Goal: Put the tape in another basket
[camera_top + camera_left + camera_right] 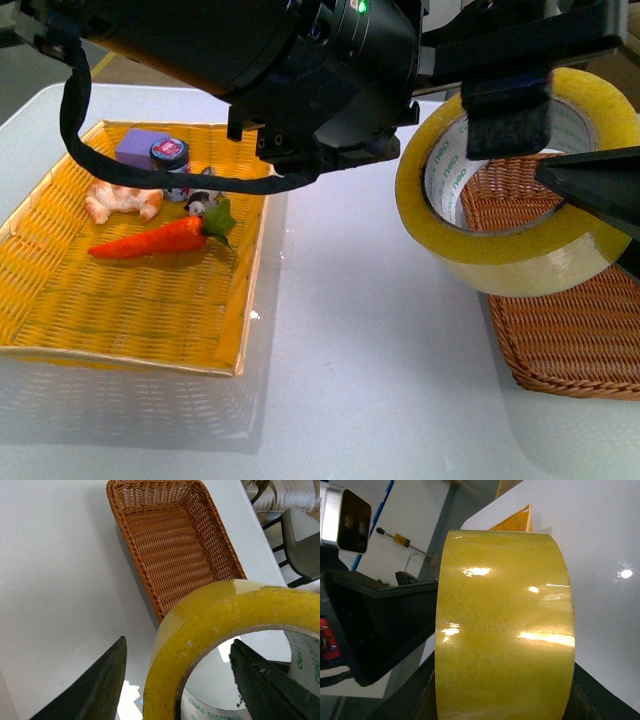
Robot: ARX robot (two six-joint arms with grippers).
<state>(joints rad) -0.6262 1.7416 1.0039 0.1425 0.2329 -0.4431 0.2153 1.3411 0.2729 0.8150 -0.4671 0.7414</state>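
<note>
The tape [520,265], a wide yellowish roll with a white printed core, hangs in the air, tilted, above the left edge of the dark brown wicker basket [570,340]. My right gripper [545,160] is shut on the tape, one finger on each flat side of the roll. In the right wrist view the tape [505,630] fills the middle between the jaws of the right gripper [502,700]. My left gripper [175,685] is open; in its view the tape [210,615] sits close in front of its spread fingers, with the brown basket [170,535] beyond, nothing in it.
A bright yellow woven basket [130,300] stands at the left on the white table [360,350]. It holds a toy carrot [150,240], a purple block [140,148] and small toys. The left arm's black body [300,70] hangs over the table's far middle. A chair [300,545] stands past the table's edge.
</note>
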